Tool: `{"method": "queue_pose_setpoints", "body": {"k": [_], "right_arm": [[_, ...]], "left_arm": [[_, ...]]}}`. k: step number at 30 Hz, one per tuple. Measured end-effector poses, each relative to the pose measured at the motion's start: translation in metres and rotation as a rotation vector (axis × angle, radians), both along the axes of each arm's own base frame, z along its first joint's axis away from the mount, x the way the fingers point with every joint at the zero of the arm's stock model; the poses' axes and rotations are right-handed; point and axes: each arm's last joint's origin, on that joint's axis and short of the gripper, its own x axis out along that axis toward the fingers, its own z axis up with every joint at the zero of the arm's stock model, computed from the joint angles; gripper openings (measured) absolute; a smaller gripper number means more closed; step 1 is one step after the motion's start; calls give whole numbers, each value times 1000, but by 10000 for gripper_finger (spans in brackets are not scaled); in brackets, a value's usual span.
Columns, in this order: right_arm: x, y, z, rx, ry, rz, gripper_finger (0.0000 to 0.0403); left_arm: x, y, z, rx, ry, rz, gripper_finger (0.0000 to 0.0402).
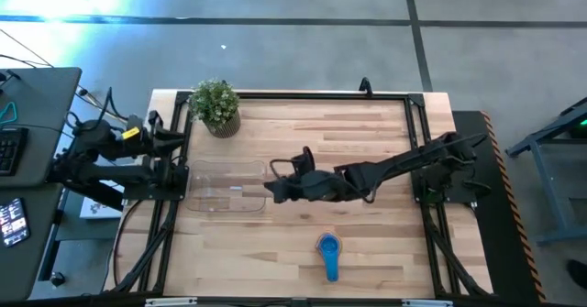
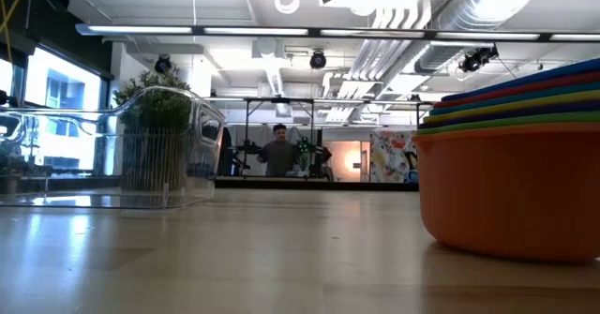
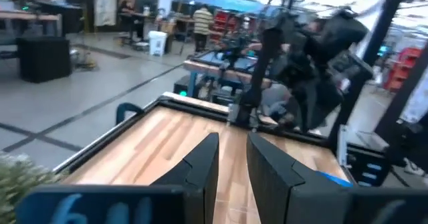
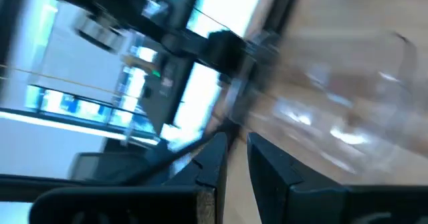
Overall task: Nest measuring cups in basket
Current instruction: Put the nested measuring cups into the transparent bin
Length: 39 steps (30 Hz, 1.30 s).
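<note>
The measuring cups (image 1: 328, 252) stand nested in one stack on the table near its front edge, light blue on top, handle toward the near edge. The low view shows the stack (image 2: 511, 183) close up, orange bowl at the bottom. The clear basket (image 1: 225, 188) rests on its flat bottom left of centre. My right gripper (image 1: 272, 190) hovers beside the basket's right wall, fingers narrowly open with nothing between them (image 4: 235, 157). My left gripper (image 1: 178, 137) waits at the table's left edge, pointing level across the table, narrowly open and holding nothing (image 3: 233, 160).
A small potted plant (image 1: 215, 107) stands at the far left corner, behind the basket. Bare wood lies between the basket and the cup stack. The right arm (image 1: 394, 168) stretches across the middle of the table. A person (image 2: 278, 151) stands far off in the room.
</note>
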Motion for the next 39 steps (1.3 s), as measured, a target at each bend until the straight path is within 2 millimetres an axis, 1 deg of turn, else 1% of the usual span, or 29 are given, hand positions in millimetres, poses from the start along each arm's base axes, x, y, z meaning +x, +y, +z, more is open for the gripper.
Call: {"method": "queue_pose_setpoints", "body": {"k": [2, 5, 7, 10, 13, 16, 23, 39], "right_arm": [[3, -4, 6, -27, -53, 4, 53], [6, -8, 12, -69, -117, 10, 53], [8, -11, 17, -91, -160, 12, 53], [9, -13, 23, -118, -216, 15, 53], [10, -13, 26, -134, -239, 17, 53], [9, -13, 27, -134, -240, 18, 53], [9, -13, 27, -129, -241, 18, 53], [9, -11, 27, -70, -251, 51, 53]], "left_arm": [[6, -1, -2, 17, -24, -34, 67], [20, -2, -13, 11, -30, -76, 67], [27, -2, -15, 4, -79, -76, 67], [38, -1, -29, -3, -64, -76, 67], [46, -1, -38, -13, -78, -75, 67], [54, -1, -50, -34, -53, -77, 67], [65, -1, -72, -51, 3, -71, 67], [81, 1, -108, -35, 51, -27, 67]]}}
